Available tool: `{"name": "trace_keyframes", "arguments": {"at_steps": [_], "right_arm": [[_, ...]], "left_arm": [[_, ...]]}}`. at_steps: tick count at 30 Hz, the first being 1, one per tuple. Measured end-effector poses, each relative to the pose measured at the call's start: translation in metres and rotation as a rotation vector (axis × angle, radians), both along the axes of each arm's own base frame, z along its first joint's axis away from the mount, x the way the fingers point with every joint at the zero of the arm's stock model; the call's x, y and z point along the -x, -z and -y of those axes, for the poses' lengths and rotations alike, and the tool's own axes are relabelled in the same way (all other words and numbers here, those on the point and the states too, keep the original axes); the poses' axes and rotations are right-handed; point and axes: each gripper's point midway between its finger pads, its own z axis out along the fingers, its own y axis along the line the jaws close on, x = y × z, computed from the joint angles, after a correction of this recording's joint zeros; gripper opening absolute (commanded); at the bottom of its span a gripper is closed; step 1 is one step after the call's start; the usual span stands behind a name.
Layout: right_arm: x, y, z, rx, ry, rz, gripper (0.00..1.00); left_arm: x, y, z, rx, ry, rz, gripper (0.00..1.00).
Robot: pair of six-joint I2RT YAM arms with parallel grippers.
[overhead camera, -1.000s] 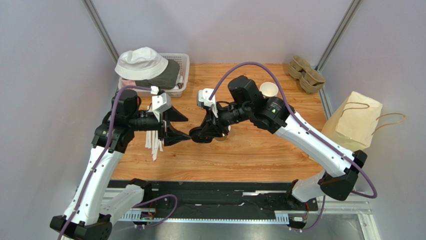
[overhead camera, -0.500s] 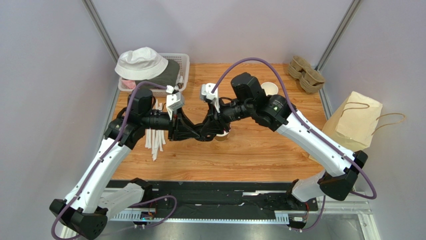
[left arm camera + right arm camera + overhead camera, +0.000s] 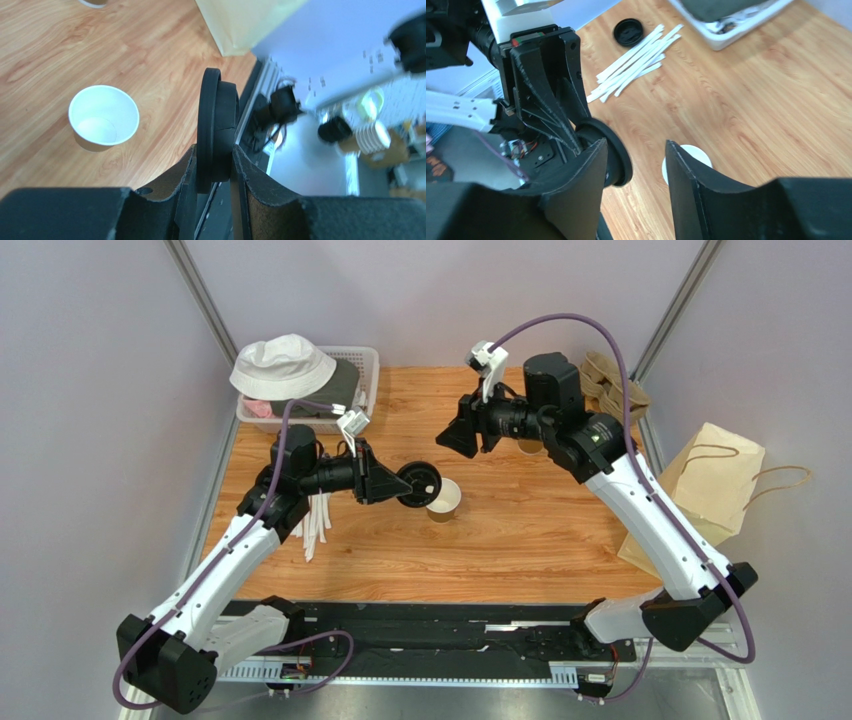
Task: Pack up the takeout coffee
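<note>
Left fingers (image 3: 189, 182) clamped on the black lid (image 3: 216, 125), gripping its rim with the disc edge-on in the left wrist view. Right fingers (image 3: 686, 170) stood wide apart, holding nothing, raised above the worktop (image 3: 520, 530). Half a second before, both sets of fingers met at the lid over the cup. Since then the right arm had drawn back toward the far edge, leaving the lid with the left. Paper cup (image 3: 443, 498) stood open and uncovered mid-worktop, just beside the held lid and well apart from the right fingers. Loose black disc (image 3: 628, 32) lay beside white sticks (image 3: 636, 60). Brown paper bag (image 3: 710, 490) sat at the right edge.
</note>
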Motion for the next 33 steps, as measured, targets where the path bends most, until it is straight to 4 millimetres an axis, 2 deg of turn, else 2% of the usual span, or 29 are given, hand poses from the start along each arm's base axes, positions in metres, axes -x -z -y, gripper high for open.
{"name": "trace_keyframes", "arguments": {"at_steps": [2, 5, 8, 12, 18, 22, 33], "right_arm": [[-0.003, -0.003, 0.009, -0.008, 0.054, 0.0, 0.42], [0.003, 0.001, 0.019, -0.022, 0.108, -0.027, 0.4], [0.004, 0.016, 0.023, -0.034, 0.163, -0.093, 0.39], [-0.009, 0.035, 0.022, -0.042, 0.251, -0.172, 0.38], [-0.028, 0.042, 0.015, -0.078, 0.334, -0.224, 0.34], [-0.035, 0.045, 0.007, -0.109, 0.348, -0.264, 0.31], [-0.046, 0.059, -0.009, -0.129, 0.364, -0.33, 0.31]], "left_arm": [[-0.014, 0.002, 0.001, 0.027, -0.088, -0.06, 0.02], [-0.036, -0.001, 0.002, 0.066, -0.203, -0.118, 0.0], [-0.057, -0.001, 0.001, 0.099, -0.309, -0.178, 0.0], [-0.075, 0.004, 0.0, 0.117, -0.395, -0.243, 0.0], [-0.086, -0.001, -0.002, 0.139, -0.452, -0.261, 0.0], [-0.09, -0.006, -0.003, 0.153, -0.47, -0.252, 0.0], [-0.092, -0.007, -0.003, 0.161, -0.481, -0.254, 0.0]]}}
